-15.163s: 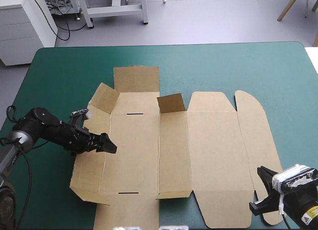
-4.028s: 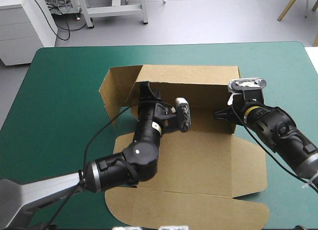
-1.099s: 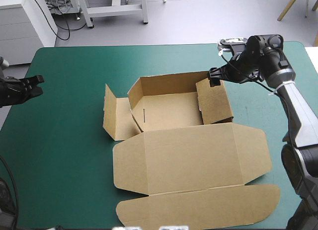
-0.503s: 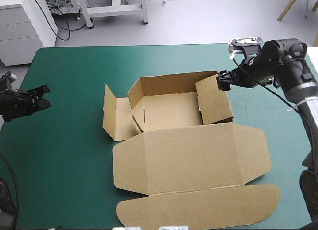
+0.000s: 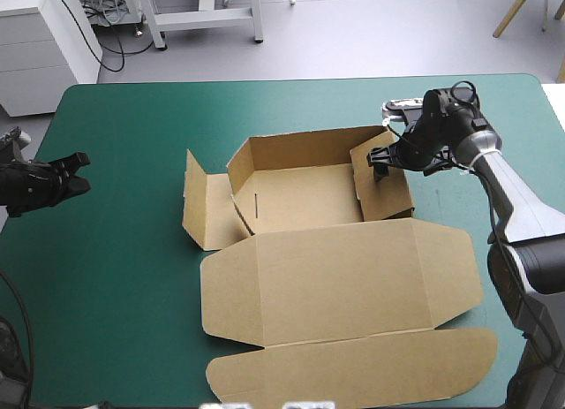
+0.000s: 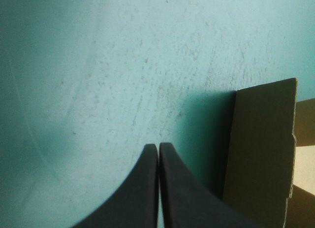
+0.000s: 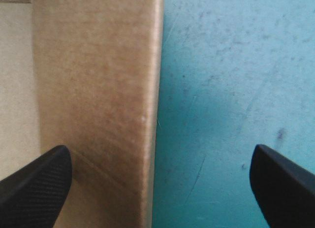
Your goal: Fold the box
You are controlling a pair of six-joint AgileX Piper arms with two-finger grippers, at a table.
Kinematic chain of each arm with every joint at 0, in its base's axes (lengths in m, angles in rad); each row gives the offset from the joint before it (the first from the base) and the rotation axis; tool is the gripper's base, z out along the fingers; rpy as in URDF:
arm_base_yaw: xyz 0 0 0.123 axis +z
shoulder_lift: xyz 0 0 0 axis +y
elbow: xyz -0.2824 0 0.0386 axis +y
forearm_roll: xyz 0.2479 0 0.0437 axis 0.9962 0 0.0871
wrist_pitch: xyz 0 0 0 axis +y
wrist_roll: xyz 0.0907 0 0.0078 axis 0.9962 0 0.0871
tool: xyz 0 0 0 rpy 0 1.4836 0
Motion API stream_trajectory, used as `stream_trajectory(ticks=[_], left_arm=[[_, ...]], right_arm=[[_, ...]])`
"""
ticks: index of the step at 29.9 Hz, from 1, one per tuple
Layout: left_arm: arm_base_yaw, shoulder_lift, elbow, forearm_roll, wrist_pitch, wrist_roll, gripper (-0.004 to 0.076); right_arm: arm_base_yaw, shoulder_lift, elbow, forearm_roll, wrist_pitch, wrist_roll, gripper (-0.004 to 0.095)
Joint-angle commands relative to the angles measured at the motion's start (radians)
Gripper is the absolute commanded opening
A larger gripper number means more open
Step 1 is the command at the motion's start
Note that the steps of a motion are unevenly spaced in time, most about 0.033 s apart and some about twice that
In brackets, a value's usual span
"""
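Box (image 5: 300, 197) of brown board lies in the middle of the teal-green table (image 5: 115, 276), an open tray with its lid (image 5: 335, 281) flat toward the near edge. I judge the board light and stiff, bending only at its creases, so the top edge of a wall is the good place to pinch. The right gripper (image 5: 381, 162) has its fingers apart, astride the right wall (image 5: 388, 197). The left gripper (image 5: 78, 170), fingers pressed together, is well apart, near the table's left edge.
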Motion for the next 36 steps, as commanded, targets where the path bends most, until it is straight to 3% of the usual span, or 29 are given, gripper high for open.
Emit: stream_trajectory(ticks=[1, 7, 17, 20, 26, 36], left_arm=[[0.002, -0.041, -0.024, -0.051, -0.026, 0.000, -0.0010], [0.002, -0.041, -0.024, -0.051, -0.046, 0.002, -0.0010], [0.002, -0.041, -0.024, -0.051, -0.049, 0.002, -0.0010], [0.002, -0.041, -0.024, -0.051, -0.049, 0.002, -0.0010], [0.002, -0.041, -0.024, -0.051, -0.046, 0.002, -0.0010], [0.002, -0.041, -0.024, -0.051, -0.049, 0.055, -0.0010]], right_arm=[[-0.006, -0.038, -0.025, -0.007, -0.018, -0.015, 0.0901], [-0.004, -0.026, -0.025, -0.007, 0.014, -0.028, 0.0896], [0.013, -0.003, -0.025, -0.024, 0.047, -0.040, 0.0739], [0.022, 0.000, -0.025, -0.031, 0.051, -0.041, 0.0573], [0.025, 0.001, -0.027, -0.038, 0.067, -0.062, 0.0008], [0.025, -0.061, -0.041, 0.008, 0.065, -0.087, -0.0010]])
